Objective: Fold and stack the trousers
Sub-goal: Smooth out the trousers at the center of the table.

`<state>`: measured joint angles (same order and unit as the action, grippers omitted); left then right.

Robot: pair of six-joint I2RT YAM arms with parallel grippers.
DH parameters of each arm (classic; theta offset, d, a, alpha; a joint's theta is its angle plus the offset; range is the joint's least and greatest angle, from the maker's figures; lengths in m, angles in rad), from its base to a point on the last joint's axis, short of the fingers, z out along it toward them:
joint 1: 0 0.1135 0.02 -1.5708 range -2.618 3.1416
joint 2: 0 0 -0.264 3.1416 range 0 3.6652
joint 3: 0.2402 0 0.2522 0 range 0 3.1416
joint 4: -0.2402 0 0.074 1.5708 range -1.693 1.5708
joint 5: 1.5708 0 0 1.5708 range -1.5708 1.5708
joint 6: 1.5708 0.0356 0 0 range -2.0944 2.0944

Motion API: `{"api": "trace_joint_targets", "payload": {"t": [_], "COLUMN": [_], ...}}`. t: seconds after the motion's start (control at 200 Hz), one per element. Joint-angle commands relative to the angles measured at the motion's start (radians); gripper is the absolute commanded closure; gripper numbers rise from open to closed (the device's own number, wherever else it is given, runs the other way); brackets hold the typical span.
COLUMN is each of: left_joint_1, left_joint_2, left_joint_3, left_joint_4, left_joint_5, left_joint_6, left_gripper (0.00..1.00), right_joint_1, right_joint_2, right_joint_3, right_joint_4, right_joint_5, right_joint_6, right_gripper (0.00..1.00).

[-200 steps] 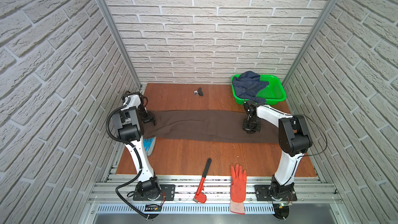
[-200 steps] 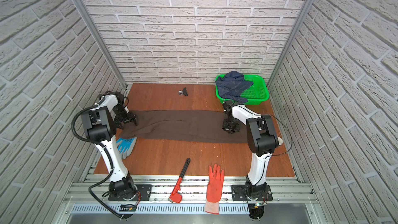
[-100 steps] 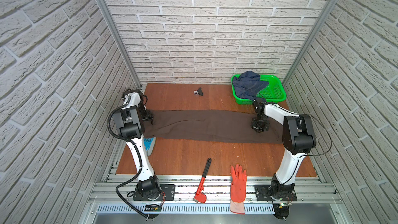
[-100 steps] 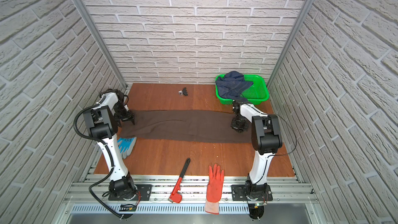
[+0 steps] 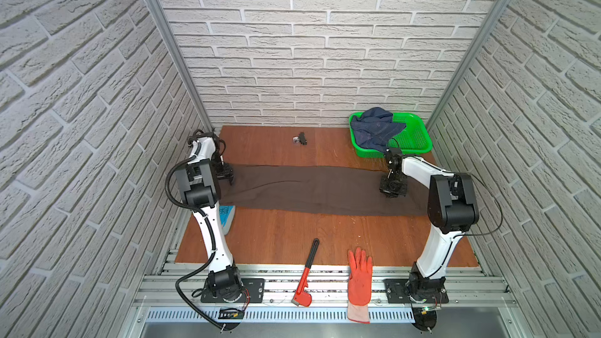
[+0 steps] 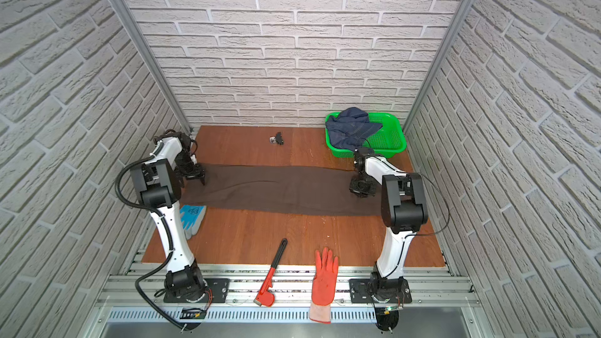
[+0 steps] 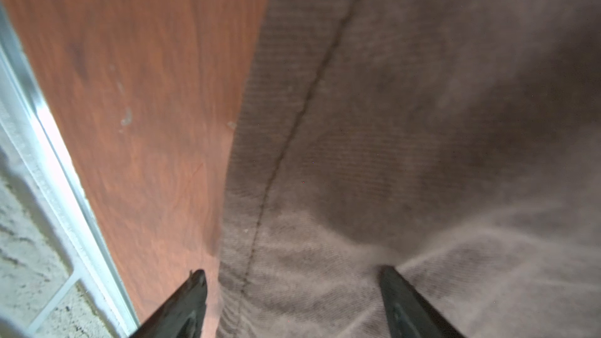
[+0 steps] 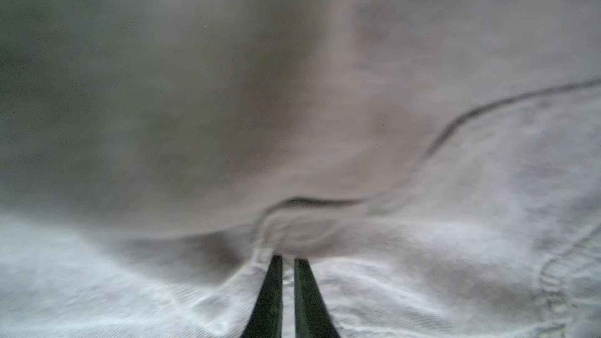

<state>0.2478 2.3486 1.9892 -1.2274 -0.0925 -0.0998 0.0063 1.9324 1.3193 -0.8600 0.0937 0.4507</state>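
Left hand (image 5: pixel 228 177) gapes wide over one end of the trousers (image 5: pixel 309 190), right hand (image 5: pixel 392 190) pinched closed, tips on the other end; they lie full-length across the table (image 5: pixel 276 235), unfolded, nothing stacked yet.

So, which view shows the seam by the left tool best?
Left wrist view: the seam runs clear along the trousers' edge, between the open left tool's tips. Both top views make it too small; the right wrist view shows other, blurred cloth.

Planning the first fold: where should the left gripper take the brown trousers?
Pinch the trousers at their stitched hem edge, from above: the cloth lies flat, and the left gripper hangs there, jaws open astride that edge.
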Motion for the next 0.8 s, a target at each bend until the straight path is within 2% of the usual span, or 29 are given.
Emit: {"api": "trace_joint_targets", "payload": {"t": [0.0, 0.215, 0.405, 0.49, 0.595, 0.72, 0.795], "left_joint_1": [0.005, 0.006, -0.019, -0.022, -0.017, 0.013, 0.022], "left_joint_2": [0.007, 0.029, 0.064, 0.048, -0.028, -0.113, -0.122], "left_joint_3": [0.021, 0.052, 0.109, 0.11, 0.074, -0.003, -0.034], "left_joint_4": [0.03, 0.031, 0.021, 0.032, 0.059, 0.089, 0.09], "left_joint_5": [0.005, 0.026, 0.072, 0.115, 0.163, 0.223, 0.198], "left_joint_6": [0.009, 0.011, 0.017, 0.013, 0.015, 0.005, 0.008], "left_gripper": [0.17, 0.17, 0.17, 0.17, 0.16, 0.14, 0.13], "right_joint_1": [-0.025, -0.139, -0.208, -0.205, -0.17, -0.102, -0.077], "right_joint_2": [0.038, 0.039, 0.073, 0.053, -0.047, -0.102, -0.117], "right_joint_3": [0.028, 0.013, -0.006, -0.021, -0.045, -0.036, -0.034], "right_joint_4": [0.007, 0.024, 0.072, 0.121, 0.176, 0.167, 0.16], "right_joint_5": [0.041, 0.168, 0.162, 0.08, -0.027, -0.06, -0.064], "right_joint_6": [-0.012, -0.05, -0.071, -0.099, -0.126, -0.137, -0.133], "right_gripper": [0.9, 0.91, 0.91, 0.91, 0.89, 0.87, 0.86]}}
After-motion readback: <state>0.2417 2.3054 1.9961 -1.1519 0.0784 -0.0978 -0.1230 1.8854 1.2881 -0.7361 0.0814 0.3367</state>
